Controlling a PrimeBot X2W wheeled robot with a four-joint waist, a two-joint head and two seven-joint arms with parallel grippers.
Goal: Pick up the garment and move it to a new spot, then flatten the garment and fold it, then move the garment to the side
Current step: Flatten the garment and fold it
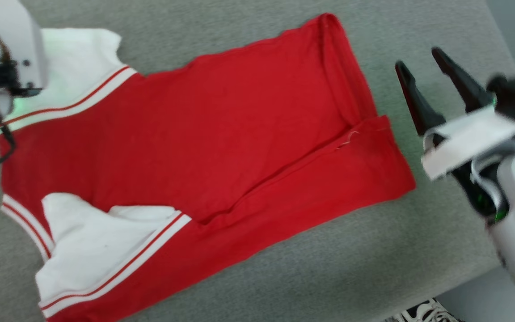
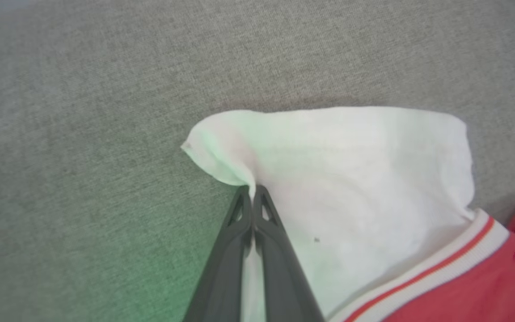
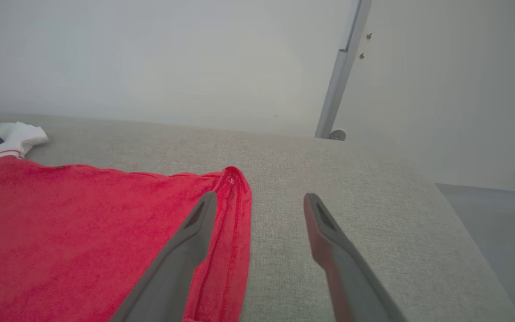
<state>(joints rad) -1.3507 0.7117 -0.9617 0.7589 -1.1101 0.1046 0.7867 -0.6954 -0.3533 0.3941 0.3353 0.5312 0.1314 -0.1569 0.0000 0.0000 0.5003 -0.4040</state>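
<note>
The red-and-white garment lies spread across a grey fabric surface. One long side is folded inward, and the near white sleeve is turned over the red body. The left gripper is clenched on the edge of the far white sleeve at the garment's left end. The right gripper, fingers parted and empty, hovers near the hem. Bare surface runs beyond the hem and along both long edges. A pale wall and a metal post stand behind.
</note>
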